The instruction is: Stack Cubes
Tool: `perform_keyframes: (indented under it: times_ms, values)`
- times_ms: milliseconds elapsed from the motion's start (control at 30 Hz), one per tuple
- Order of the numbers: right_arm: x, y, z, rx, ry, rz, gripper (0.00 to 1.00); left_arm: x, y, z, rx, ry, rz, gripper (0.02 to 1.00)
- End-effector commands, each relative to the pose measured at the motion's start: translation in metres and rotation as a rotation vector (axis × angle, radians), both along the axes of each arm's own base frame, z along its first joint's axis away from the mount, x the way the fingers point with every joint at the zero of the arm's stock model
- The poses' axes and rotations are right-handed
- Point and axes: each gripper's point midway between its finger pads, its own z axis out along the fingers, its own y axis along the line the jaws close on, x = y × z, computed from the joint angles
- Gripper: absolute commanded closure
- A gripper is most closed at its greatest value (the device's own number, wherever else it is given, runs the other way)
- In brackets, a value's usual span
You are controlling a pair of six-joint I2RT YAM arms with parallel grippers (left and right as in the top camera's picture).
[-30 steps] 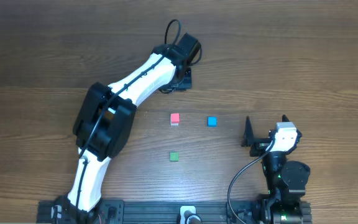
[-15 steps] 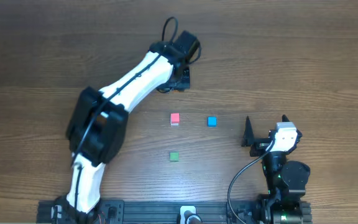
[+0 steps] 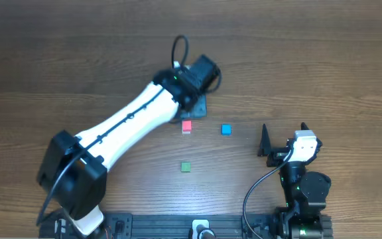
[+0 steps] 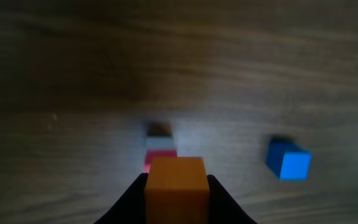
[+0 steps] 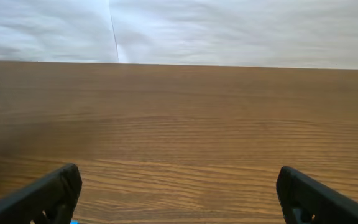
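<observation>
Left fingers (image 4: 131,200) grip an orange cube (image 4: 176,186) near the pink cube (image 4: 160,155).

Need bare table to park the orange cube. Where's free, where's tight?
Free: far table beyond the cubes; strip between blue cube and right gripper. Tight: pink cube, blue cube, green cube cluster mid-table, orange cube held near pink.

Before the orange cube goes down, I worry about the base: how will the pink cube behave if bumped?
The pink cube is flat-faced, so it would likely slide, not roll, on the light grey cube under it. It looks small and rigid, probably light, so an off-centre touch from the orange cube might shift it. Nothing beside it braces it.
</observation>
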Motion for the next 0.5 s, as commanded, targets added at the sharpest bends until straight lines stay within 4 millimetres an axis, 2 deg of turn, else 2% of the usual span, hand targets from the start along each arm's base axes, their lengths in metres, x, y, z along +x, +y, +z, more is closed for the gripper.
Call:
perform_keyframes:
  times_ms: [33,500]
  values:
    - [0.0,0.001,-0.002,-0.008,-0.001,0.003,0.009,-0.011,-0.006,-0.005,0.0,0.0,0.034,0.976]
    - [0.0,0.001,-0.002,-0.008,-0.001,0.003,0.007,-0.026,0.006,-0.023,0.04,0.051,0.066,0.978]
